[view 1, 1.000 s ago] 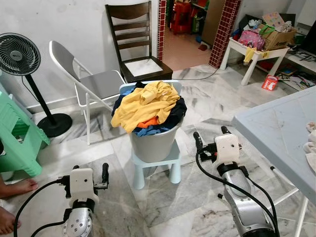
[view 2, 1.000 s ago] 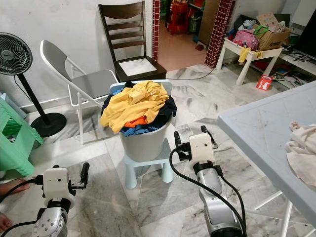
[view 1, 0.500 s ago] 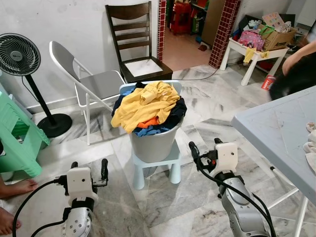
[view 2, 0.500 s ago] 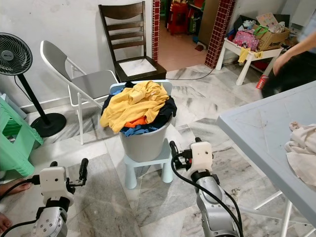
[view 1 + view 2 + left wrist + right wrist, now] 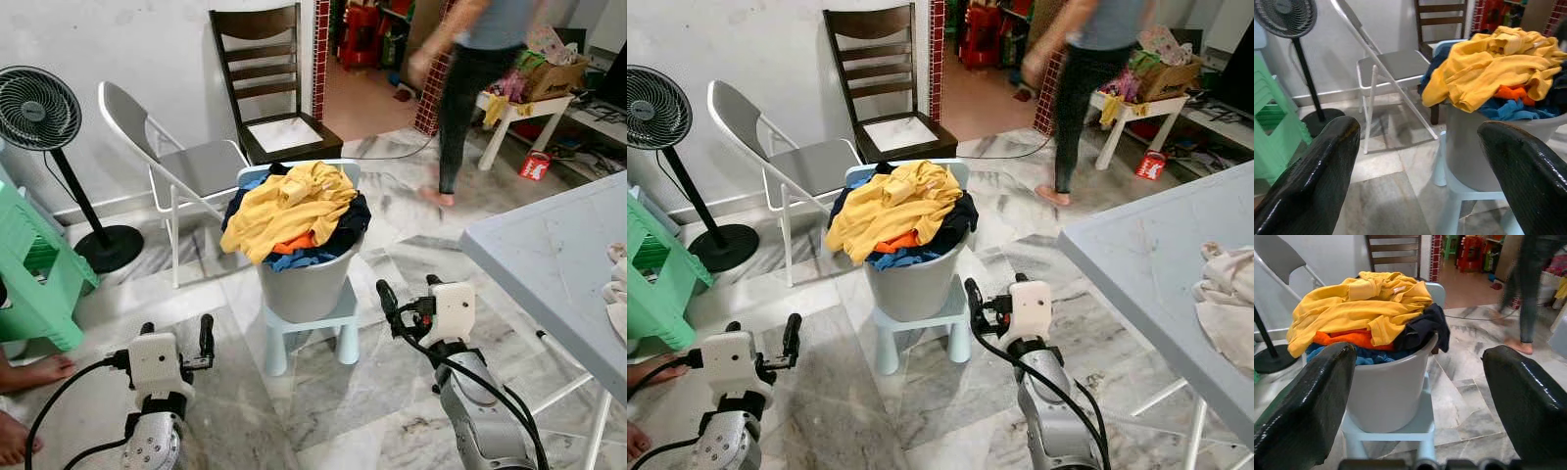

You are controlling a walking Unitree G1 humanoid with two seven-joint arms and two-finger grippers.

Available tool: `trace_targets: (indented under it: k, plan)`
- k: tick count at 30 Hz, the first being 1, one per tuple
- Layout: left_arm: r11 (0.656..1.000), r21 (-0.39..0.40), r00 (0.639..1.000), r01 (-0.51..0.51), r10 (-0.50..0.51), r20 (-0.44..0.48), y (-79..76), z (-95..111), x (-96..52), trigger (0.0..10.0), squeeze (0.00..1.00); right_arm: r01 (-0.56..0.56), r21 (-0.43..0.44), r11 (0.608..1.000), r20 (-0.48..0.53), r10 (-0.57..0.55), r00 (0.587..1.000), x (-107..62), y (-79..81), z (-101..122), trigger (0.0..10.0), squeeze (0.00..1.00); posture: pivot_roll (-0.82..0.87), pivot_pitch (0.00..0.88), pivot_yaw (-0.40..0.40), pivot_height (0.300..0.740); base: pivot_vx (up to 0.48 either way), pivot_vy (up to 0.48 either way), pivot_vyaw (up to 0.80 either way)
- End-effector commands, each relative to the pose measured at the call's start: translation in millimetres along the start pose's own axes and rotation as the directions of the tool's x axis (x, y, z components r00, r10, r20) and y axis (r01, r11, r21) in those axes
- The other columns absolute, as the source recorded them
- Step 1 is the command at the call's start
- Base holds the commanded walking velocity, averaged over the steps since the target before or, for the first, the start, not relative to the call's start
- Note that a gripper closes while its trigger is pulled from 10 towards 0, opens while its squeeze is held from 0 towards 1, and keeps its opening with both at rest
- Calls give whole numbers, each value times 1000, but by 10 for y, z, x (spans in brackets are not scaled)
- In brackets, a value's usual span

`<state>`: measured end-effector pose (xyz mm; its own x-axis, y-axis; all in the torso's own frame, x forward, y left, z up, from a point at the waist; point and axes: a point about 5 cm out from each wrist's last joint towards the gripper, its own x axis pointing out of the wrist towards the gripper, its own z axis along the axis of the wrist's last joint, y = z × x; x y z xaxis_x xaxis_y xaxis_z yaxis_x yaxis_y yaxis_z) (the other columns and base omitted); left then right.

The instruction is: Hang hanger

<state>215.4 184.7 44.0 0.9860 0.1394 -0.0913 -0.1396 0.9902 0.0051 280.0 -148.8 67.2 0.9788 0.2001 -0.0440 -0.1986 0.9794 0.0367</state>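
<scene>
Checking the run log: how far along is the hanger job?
Done: nothing visible. No hanger can be made out in these views, and the bucket on the stool is piled with clothes. In hand: nothing; the left claw and right claw are both open, held low on either side of the stool. Left: the whole job. A person is walking past behind.

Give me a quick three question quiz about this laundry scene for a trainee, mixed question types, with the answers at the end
1. True or false: the grey plastic bucket heaped with clothes stands on a pale blue plastic stool.
2. The top garment in the heap is: A yellow, B green, C white?
3. Fill in: both the left gripper and the right gripper have their fingers ____.

Key: 1 true; 2 A; 3 open, holding nothing.
</scene>
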Motion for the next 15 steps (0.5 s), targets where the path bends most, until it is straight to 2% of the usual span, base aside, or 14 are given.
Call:
trace_targets:
  k: [1,5,15]
  plan:
    - [999,-12,999,42,-42,3,-37,18,13,10000,0,5,-1,1000,13,-5,1000,2,-37,43,10000,0,62,0,-32,740,0,0,-506]
    - [998,-26,998,56,-56,7,-57,20,1,10000,0,-4,-7,1000,10,4,1000,-10,-35,39,10000,0,61,0,-37,740,126,0,-127]
    - [997,-37,997,73,-72,4,-73,9,-21,10000,0,-42,-49,998,23,43,999,6,-16,73,10000,0,63,0,-41,740,318,0,0]
